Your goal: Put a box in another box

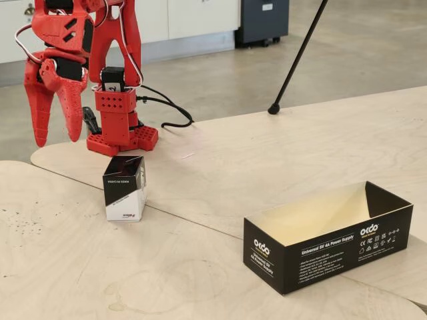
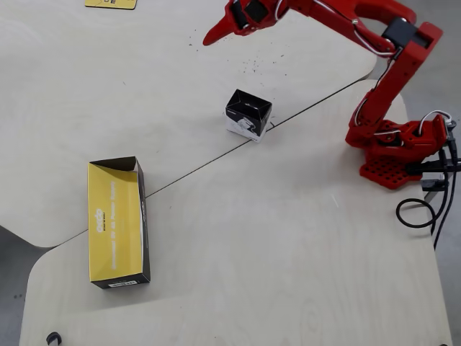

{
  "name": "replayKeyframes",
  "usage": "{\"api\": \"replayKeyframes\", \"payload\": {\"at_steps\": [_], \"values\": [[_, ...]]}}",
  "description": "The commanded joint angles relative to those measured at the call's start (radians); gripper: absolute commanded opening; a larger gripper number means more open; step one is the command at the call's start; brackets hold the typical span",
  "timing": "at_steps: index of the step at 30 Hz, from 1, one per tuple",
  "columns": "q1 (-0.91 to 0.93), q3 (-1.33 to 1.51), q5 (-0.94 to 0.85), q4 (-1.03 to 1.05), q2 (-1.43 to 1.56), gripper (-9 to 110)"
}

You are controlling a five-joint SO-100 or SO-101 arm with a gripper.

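**Tool raised and empty; carton on worktop, tray empty**

The red tool (image 1: 55, 137) hangs above the worktop (image 1: 220, 153) with its two fingers pointing down and spread a little apart. Nothing is held between them. In the overhead view the tool (image 2: 214, 36) sits near the top edge of the worktop (image 2: 288, 238), its tip pointing toward the left edge of that view. The arm base (image 2: 392, 148) is bolted close to the right edge.

The small carton (image 1: 125, 189), black above and white below, stands upright on the worktop. In the overhead view the small carton (image 2: 248, 115) is below and slightly right of the tool, clear of the fingers and not touching them. It stands just beside the seam between two worktop panels.

The long black tray (image 1: 328, 237) lies well apart from the carton. In the overhead view the long black tray (image 2: 117, 222) is close to the left edge, its long sides running roughly parallel to that edge. Its light interior is fully exposed, and nothing lies inside it.

Bare worktop surface extends between carton and tray. A black cable (image 2: 421, 209) loops near the right edge beside the base.
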Motion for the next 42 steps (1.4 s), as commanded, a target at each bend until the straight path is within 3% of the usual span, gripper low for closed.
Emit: {"api": "replayKeyframes", "payload": {"at_steps": [1, 10, 22, 42], "values": [[-0.005, -0.075, -0.179, 0.020, 0.012, 44], [-0.063, -0.020, -0.393, 0.032, 0.029, 44], [-0.170, 0.109, -0.428, 0.087, 0.054, 44], [-0.222, 0.442, -0.420, -0.195, 0.051, 41]]}}
